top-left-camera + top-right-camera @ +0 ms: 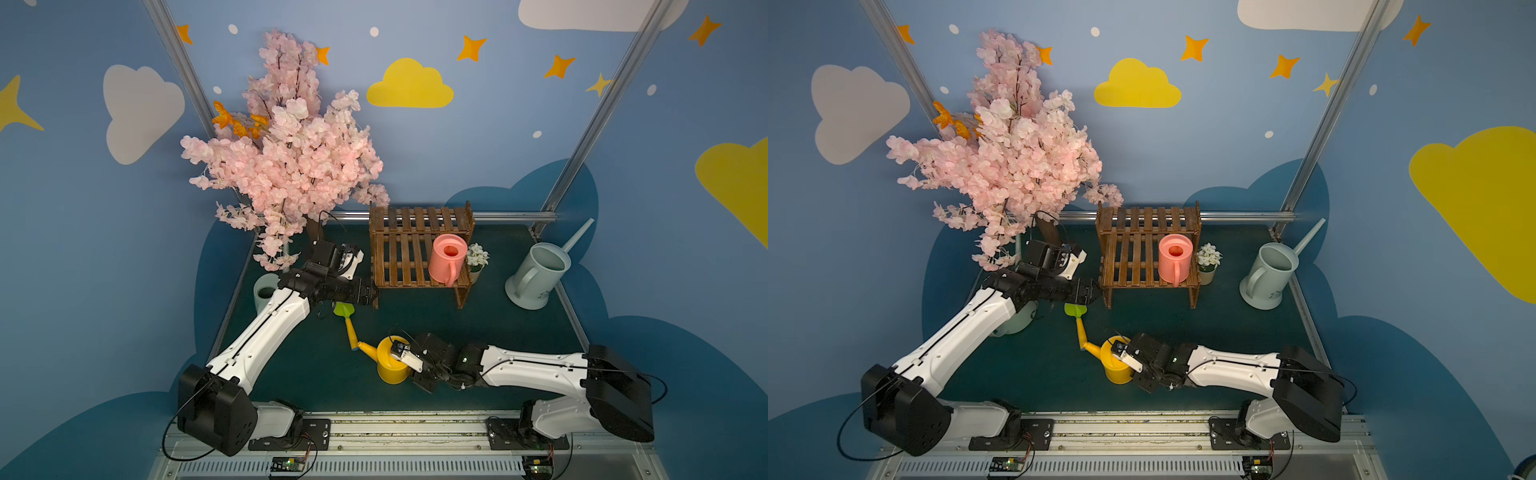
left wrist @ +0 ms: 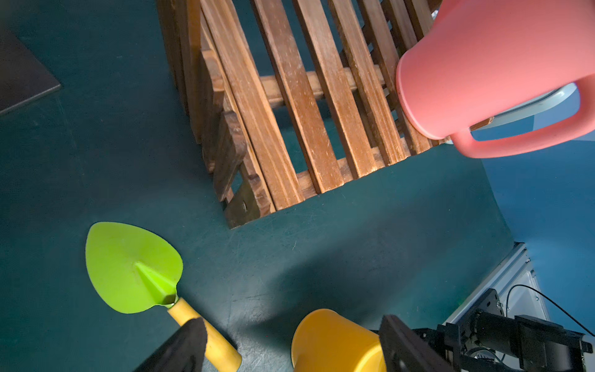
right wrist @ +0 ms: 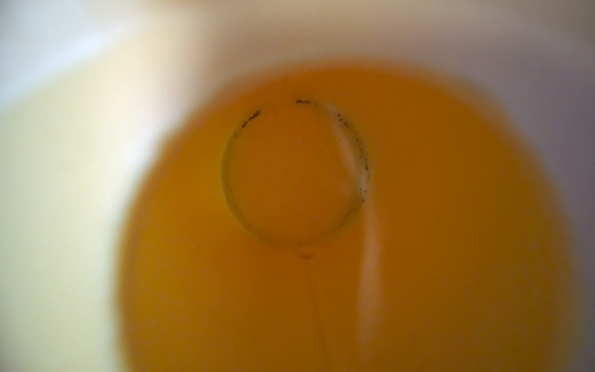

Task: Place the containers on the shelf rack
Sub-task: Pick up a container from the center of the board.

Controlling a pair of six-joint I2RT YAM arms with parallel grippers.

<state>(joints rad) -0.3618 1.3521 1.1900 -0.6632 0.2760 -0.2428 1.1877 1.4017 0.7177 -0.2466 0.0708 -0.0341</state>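
Note:
The brown slatted shelf rack stands at the back. A pink can sits on the right end of its lower tier. The yellow can stands upright on the mat in front. My right gripper is at its rim and handle side with the jaws hidden; the right wrist view shows only the can's blurred yellow inside. My left gripper hangs open and empty by the rack's front left leg.
A pale green can stands behind my left arm. A blue-grey can stands far right. A green-and-yellow shovel lies below my left gripper. A white-flower pot stands beside the rack. A pink blossom tree fills the back left.

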